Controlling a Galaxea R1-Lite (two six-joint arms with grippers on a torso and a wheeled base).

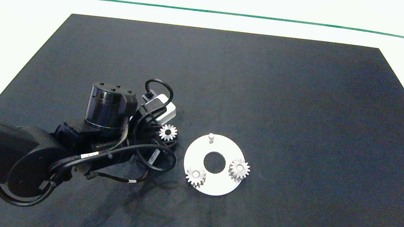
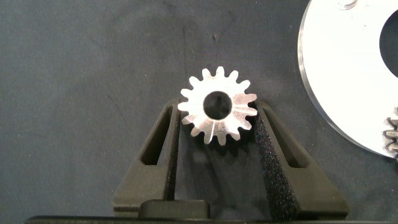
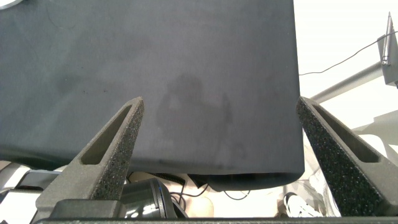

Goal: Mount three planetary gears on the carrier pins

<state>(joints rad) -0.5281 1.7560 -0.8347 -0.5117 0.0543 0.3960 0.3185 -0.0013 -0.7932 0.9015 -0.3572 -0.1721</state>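
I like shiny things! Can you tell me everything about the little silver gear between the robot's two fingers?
The small silvery metal spur gear has pointed teeth all round and a round dark centre hole. It looks like bright, polished metal. It sits between the tips of the left tool, whose grey fingers are closed on its sides. It is over the dark mat, beside the flat white ring-shaped disc, not yet on the bare peg.

Nothing readable anywhere, tbh: the small white tags on the left arm's cables [image 1: 87, 156] are just blurs.
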